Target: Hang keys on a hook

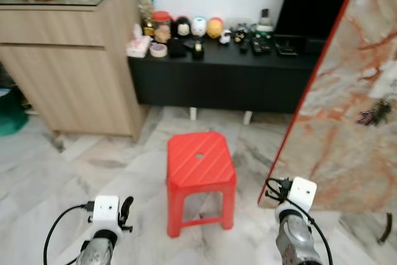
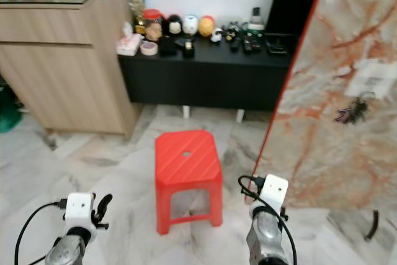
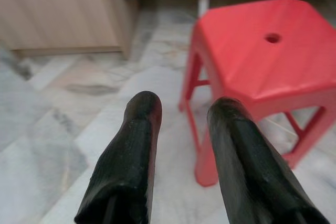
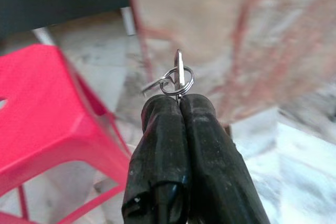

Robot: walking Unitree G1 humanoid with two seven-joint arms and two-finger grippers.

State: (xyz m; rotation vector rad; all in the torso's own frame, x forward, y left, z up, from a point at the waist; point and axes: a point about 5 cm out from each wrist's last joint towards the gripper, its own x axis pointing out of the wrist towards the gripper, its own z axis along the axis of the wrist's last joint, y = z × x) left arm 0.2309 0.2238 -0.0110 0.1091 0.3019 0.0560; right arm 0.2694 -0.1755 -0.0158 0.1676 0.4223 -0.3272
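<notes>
My right gripper (image 4: 178, 100) is shut on a silver key ring with a key (image 4: 178, 80) that sticks out past the fingertips. It is held low, in front of a tall marble-patterned board with a red edge (image 1: 347, 110) leaning at the right. A dark bunch of keys (image 1: 374, 114) hangs high on that board below a white patch (image 2: 371, 77); the hook itself is too small to make out. My left gripper (image 3: 184, 111) is open with nothing between its fingers, low on the left, near the stool.
A red plastic stool (image 1: 200, 169) stands on the marble floor between my arms. Behind it runs a low black sideboard (image 1: 229, 76) with several figurines and jars. A wooden cabinet (image 1: 68, 72) stands at the back left.
</notes>
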